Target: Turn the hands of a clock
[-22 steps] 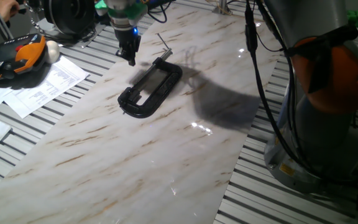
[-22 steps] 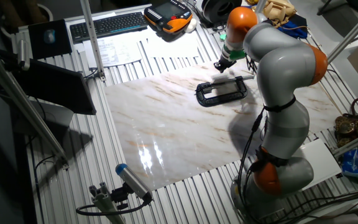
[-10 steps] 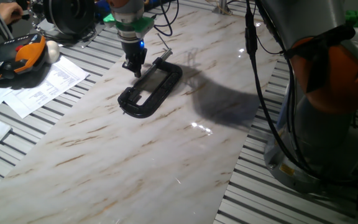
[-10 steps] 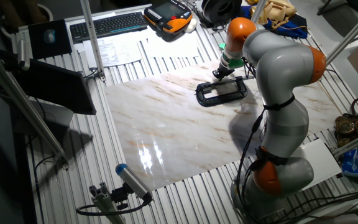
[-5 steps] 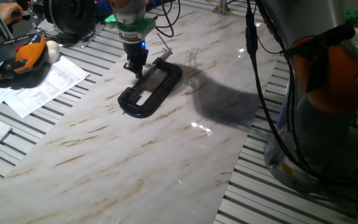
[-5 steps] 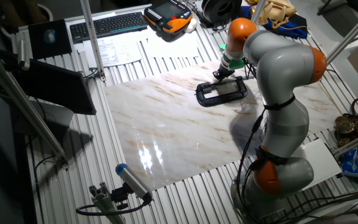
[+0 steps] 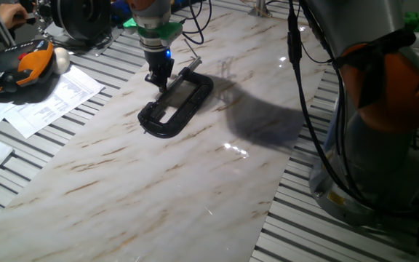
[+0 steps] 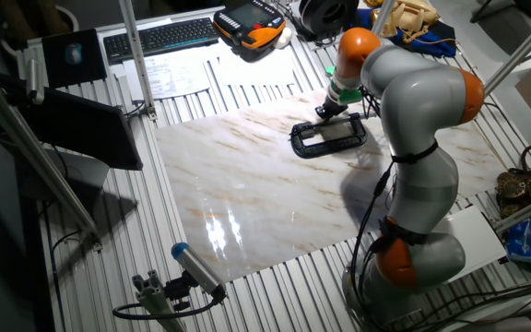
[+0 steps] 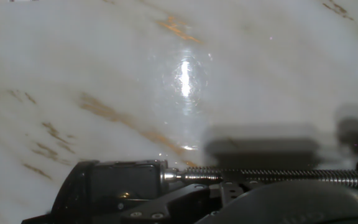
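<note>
A black C-clamp lies flat on the marble board; it also shows in the other fixed view. I cannot make out a clock in its jaw in any view. My gripper points down at the clamp's far end, by the screw, just above or touching it, and also shows in the other fixed view. Its fingers look pressed together into one narrow tip and hold nothing. The hand view shows the clamp's threaded screw and a black jaw block along the bottom, close up.
An orange-and-black hand controller and paper sheets lie left of the board on the slatted table. A keyboard lies at the back. The arm's base and its cables stand at the board's right side.
The gripper has moved from left of the clamp's screw end to right over it and has come down. Over the last half second it has barely moved. The clamp has not shifted.
</note>
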Robot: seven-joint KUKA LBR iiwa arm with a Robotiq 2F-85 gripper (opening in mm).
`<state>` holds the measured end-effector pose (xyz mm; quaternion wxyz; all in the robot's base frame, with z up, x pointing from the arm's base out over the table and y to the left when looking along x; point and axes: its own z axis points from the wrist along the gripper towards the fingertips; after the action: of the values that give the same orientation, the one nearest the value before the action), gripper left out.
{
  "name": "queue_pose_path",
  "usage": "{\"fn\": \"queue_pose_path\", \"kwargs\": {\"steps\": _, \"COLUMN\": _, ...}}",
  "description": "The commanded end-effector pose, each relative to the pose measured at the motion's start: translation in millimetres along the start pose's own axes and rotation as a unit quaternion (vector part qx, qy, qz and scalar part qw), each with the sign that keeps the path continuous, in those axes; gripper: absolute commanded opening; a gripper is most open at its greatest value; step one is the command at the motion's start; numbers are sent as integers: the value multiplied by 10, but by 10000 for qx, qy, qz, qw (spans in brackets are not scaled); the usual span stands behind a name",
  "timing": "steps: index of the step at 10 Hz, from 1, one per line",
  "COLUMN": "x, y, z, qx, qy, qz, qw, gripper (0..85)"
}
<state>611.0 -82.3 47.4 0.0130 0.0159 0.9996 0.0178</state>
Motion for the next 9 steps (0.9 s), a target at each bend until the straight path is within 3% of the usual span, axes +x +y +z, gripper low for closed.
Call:
{"fn": "queue_pose_path", "kwargs": {"steps": 1, "x": 7, "y": 4, "z": 8, "qx": -1, "qy": 1, "qz": 1, "qw": 10000, "gripper": 0}}
{"fn": "queue_pose_path", "kwargs": {"steps": 9, "x": 115, "y": 50, "z": -7, "qx": -17, "qy": -14, "qz": 47, "qw": 10000, "gripper": 0}}
